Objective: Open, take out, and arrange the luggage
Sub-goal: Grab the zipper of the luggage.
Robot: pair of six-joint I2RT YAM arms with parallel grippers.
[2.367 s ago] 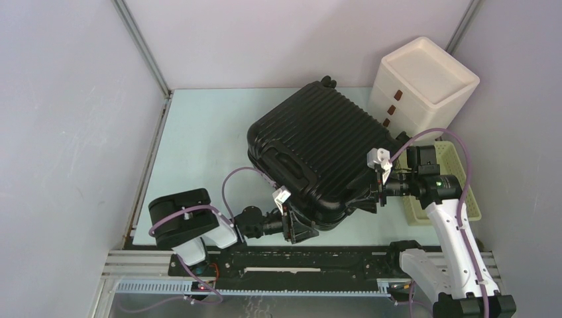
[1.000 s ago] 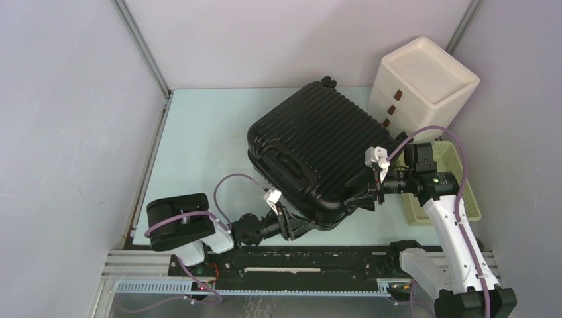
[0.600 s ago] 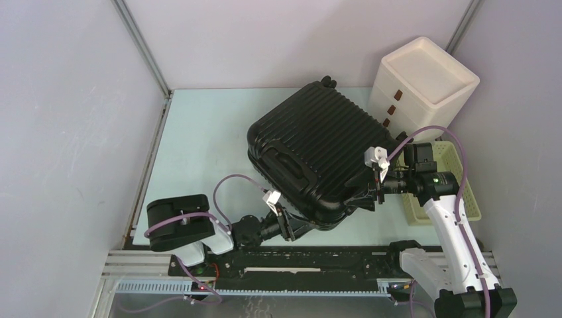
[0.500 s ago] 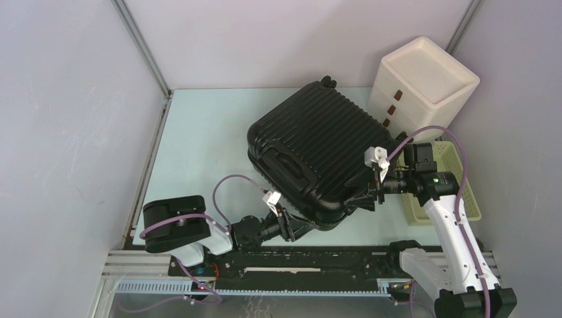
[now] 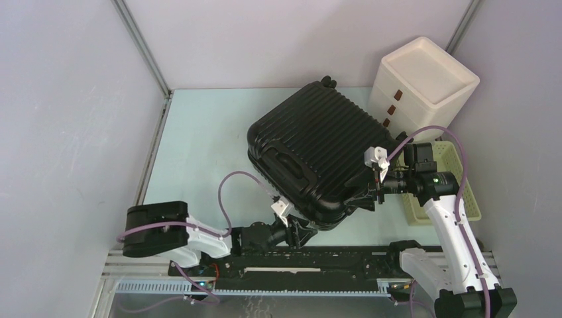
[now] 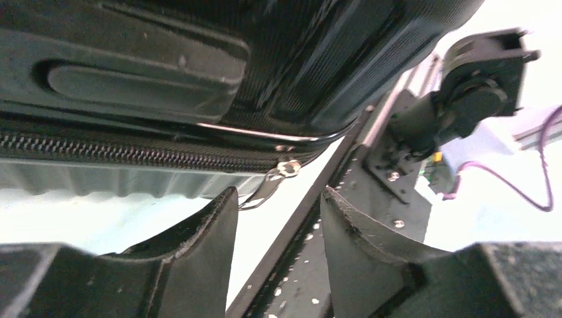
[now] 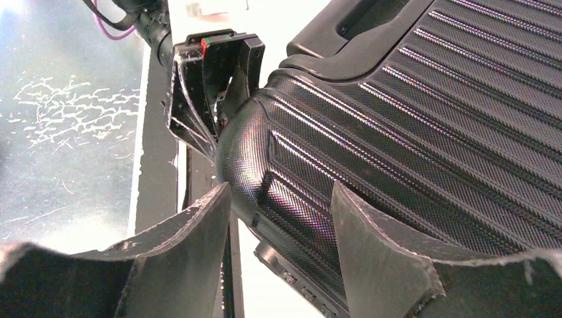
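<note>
Two tools, left tool (image 6: pixel 278 218) parted, one luggage (image 5: pixel 311 152)

Even bright overhead light; wrist views blown-out (near pincer fingers (image 6: pixel 199 258) blurred).

1 fixed camera looks down from behind the arms. 2 wrist cameras sit close, both sharing the ribbed black hard-shell suitcase (image 5: pixel 311 156) (image 6: pixel 199 66) (image 7: pixel 424 126) with it.

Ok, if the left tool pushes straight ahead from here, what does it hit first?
Probably the silver zipper pull hanging off the luggage corner, straight ahead of the open left tool; depth is unclear.
</note>
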